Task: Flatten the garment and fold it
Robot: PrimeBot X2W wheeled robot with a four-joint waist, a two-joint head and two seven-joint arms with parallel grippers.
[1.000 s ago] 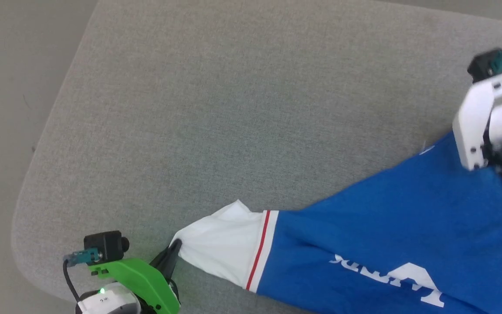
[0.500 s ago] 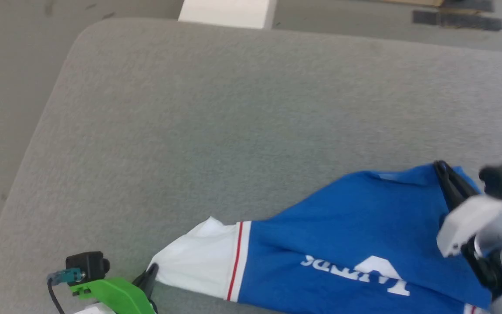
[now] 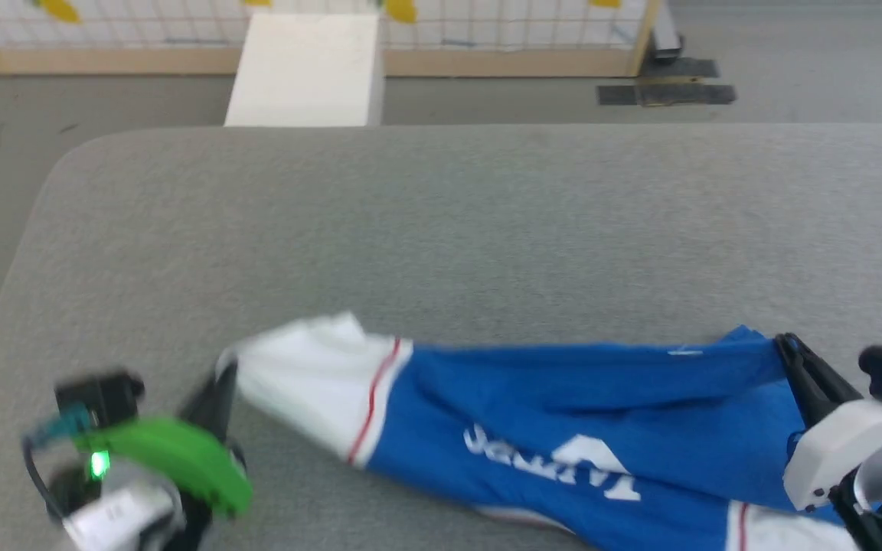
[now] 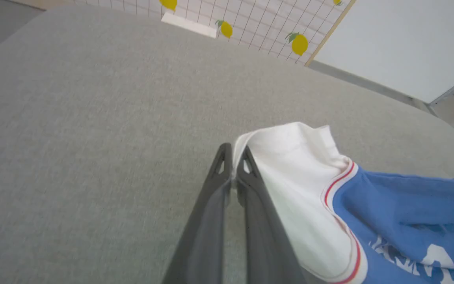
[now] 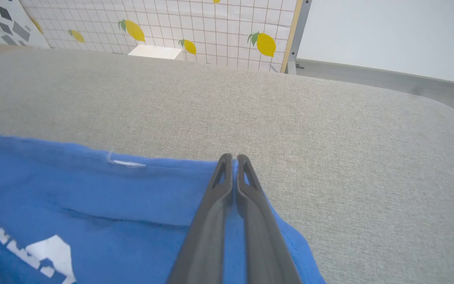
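Head view: the left gripper (image 3: 225, 376), blurred, sits at about 8 o'clock. Its dark fingers are pressed together on the tip of the white end panel of the garment (image 3: 563, 413). The right gripper (image 3: 787, 344) is at about 4 o'clock, its fingers closed on the blue edge at the opposite end. The garment lies stretched between them across the near part of the grey padded table (image 3: 441, 229), from 8 o'clock to 4 o'clock. It is royal blue, with a thin red stripe beside the white panel and white block letters that read upside down. A second white panel with a red stripe shows at 5 o'clock. A white block (image 3: 303, 69) stands on the floor past the table at 11 o'clock.

Left wrist view: the left gripper (image 4: 233, 152) has no gap at the fingertips and pinches the white hem. The garment (image 4: 309, 205) spreads off toward 4 o'clock, white and then blue, in loose wrinkles. A grid panel (image 4: 250, 23) with lemons stands at 12 o'clock.

Right wrist view: the right gripper (image 5: 231, 157) is clamped on the blue hem, its fingers lying over the cloth. The garment (image 5: 93, 197) fills the area from 7 to 9 o'clock, with lettering at 8 o'clock.
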